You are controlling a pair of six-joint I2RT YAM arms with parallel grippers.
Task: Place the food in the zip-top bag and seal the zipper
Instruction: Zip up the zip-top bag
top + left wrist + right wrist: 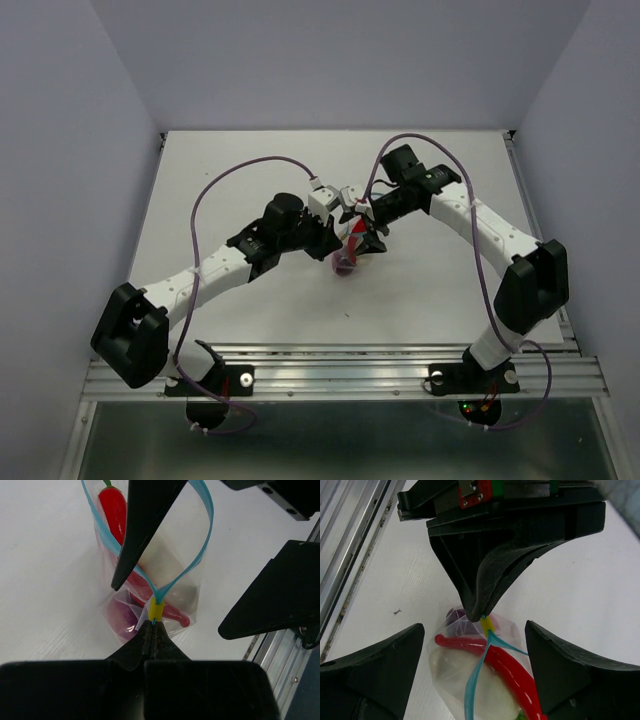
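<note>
Tension seemed key: the left pincer (pixel 151 625), clamped on the end of the zipper (pixel 200 545), needed to hold firm while the empty right pincer (pixel 475 630), spread wide astride the filled zip-top bag (pixel 182 592) midway between the side edges of the surface (pixel 200 200), pinched the gaping strip closed
</note>
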